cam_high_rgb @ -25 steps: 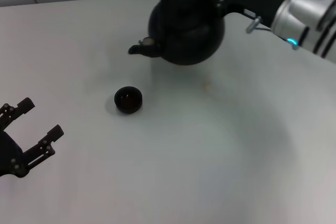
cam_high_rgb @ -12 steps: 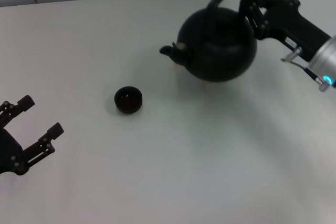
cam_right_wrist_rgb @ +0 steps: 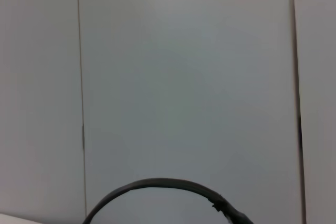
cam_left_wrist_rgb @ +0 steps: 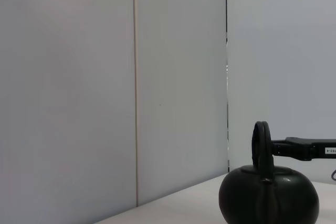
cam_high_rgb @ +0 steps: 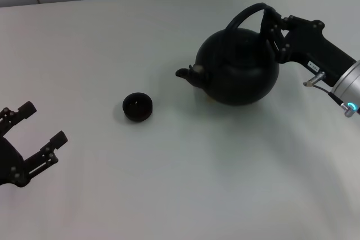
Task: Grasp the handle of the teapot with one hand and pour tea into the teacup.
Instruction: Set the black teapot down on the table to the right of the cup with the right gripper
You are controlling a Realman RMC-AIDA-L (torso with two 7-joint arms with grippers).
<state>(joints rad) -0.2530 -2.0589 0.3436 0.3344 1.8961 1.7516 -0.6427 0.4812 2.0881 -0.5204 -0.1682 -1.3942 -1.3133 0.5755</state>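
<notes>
right gripper (cam_high_rgb: 271, 26): mine, clamped on the handle (cam_high_rgb: 246, 15) at its back end, away from the spout
teapot (cam_high_rgb: 239, 74): upright just above the table (cam_high_rgb: 180, 184), spout towards the teacup
teacup (cam_high_rgb: 138, 107): well apart from the teapot, spout side
handling: likely heavy, rigid, smooth; off-centre hold may swing
left gripper (cam_high_rgb: 31, 141): fingers spread, idle, beyond the teacup from the teapot

The table (cam_high_rgb: 185, 184) is a plain white, matte surface that meets a pale panelled wall at its far edge. A round black teapot (cam_high_rgb: 239, 74) is held upright just above it toward the right, spout pointing left. A small dark teacup (cam_high_rgb: 138, 107) stands well apart, left of the spout.
</notes>
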